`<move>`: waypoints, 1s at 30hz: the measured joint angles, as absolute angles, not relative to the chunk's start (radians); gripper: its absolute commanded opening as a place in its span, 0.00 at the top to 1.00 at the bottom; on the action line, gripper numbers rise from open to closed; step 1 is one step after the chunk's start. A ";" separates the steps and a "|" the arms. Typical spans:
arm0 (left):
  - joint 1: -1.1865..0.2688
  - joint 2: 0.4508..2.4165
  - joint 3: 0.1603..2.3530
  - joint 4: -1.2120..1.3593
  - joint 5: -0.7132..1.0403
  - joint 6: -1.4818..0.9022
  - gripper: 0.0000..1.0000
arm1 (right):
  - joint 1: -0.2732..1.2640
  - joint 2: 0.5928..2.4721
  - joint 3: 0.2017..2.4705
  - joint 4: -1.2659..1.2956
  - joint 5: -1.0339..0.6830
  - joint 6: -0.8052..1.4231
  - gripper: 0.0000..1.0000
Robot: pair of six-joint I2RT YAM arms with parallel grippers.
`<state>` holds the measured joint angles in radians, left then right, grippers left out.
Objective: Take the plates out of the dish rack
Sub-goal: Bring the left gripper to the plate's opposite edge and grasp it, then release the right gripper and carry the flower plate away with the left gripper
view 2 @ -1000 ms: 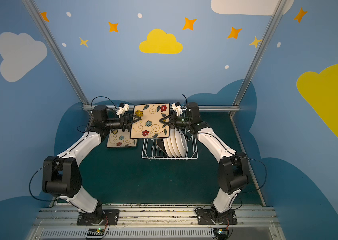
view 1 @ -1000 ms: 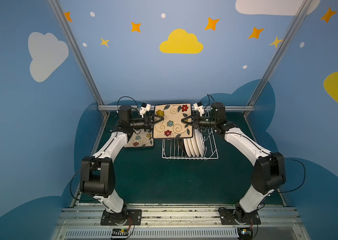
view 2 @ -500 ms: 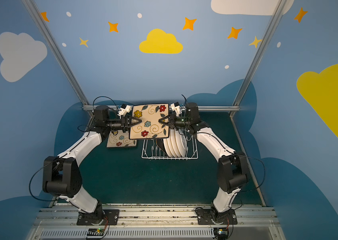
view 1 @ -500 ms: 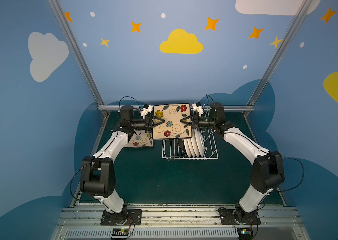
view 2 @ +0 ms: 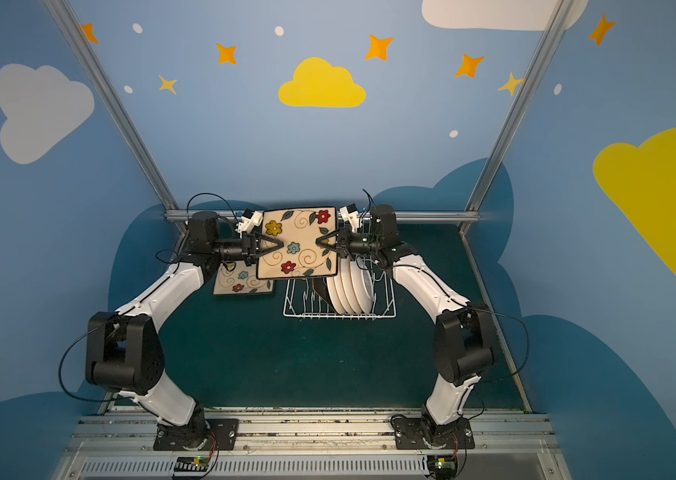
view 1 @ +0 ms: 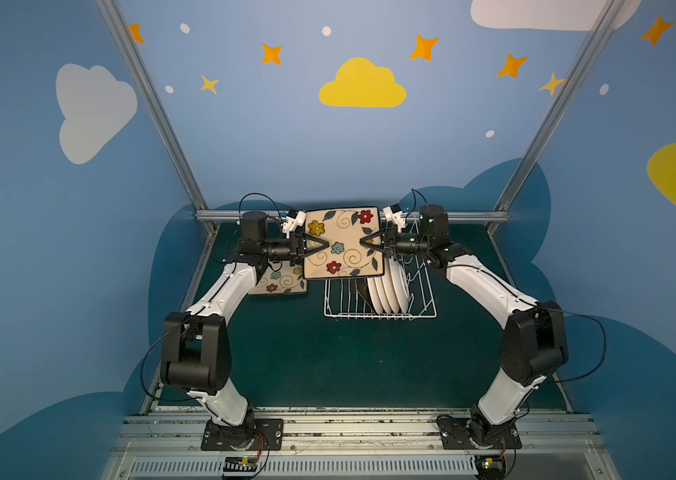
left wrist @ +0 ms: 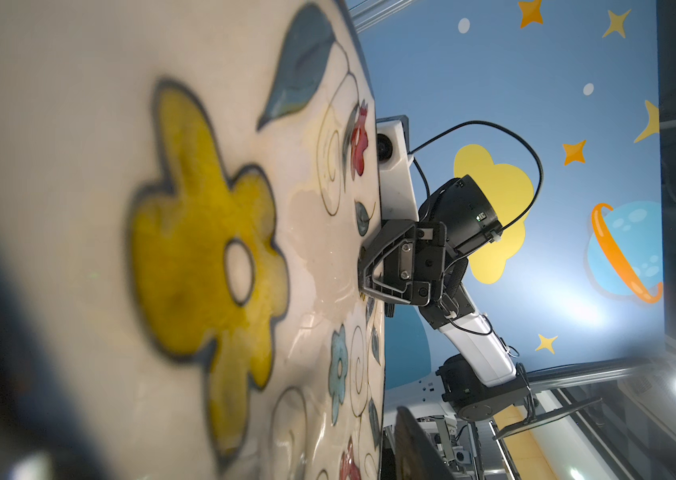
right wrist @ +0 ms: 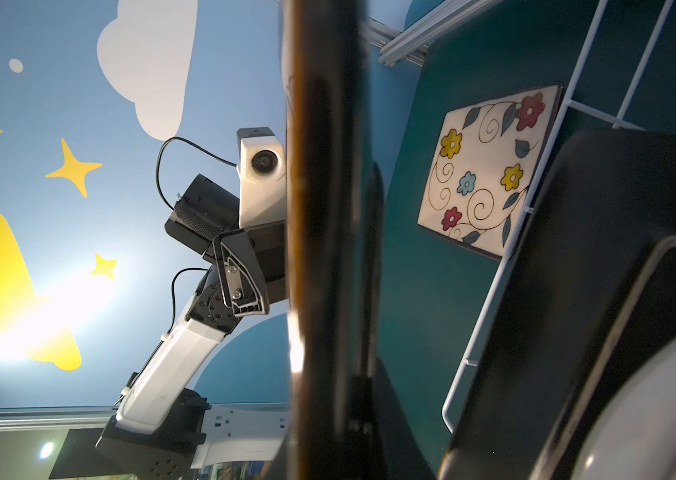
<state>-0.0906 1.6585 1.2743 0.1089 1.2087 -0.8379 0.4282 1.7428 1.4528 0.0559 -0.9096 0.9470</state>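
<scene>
Held square plate [view 1: 342, 243]: cream face with flowers and swirls, dark rim. It hangs clear of the counter [view 1: 328, 361], above the left part of the dish rack [view 1: 340, 303] and between the two grippers. Its face shows in both top views.
Right gripper [view 1: 362, 243]: pinching the right edge of the held square plate, one finger on the face and one behind.
Left gripper [view 1: 325, 245]: at the left edge of the same plate, with its front finger over the face. It is closing but not yet pressed onto the plate.
Second square plate [view 1: 282, 282]: same floral pattern, lying flat and face up on the counter, just left of the dish rack and partly under the left arm.
Third square plate [right wrist: 585, 249]: black back showing, standing in the dish rack beside the round plates.
Round white plates [view 1: 388, 291]: four, on edge in a close row, in the middle of the dish rack.
Dish rack: white wire, resting on the counter toward the back.
Counter: dark green.
</scene>
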 measured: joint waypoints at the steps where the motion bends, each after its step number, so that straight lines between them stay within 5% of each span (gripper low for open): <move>1: -0.090 1.659 1.274 0.105 1.208 -0.833 0.58 | 0.428 1.743 1.453 0.056 -0.911 0.951 1.00; 14: -0.079 1.659 1.274 0.070 1.186 -0.834 0.96 | 0.428 1.752 1.457 0.088 -0.934 0.957 1.00; 17: -0.078 1.659 1.274 0.068 1.191 -0.839 0.97 | 0.428 1.752 1.457 0.086 -0.940 0.948 0.95; 30: -0.075 1.659 1.273 0.058 1.176 -0.862 0.97 | 0.429 1.753 1.495 0.058 -0.925 0.918 0.28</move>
<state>-0.0746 1.6588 1.2732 0.0582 1.1759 -0.8623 0.4294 1.7531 1.4952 0.0582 -0.9253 0.9180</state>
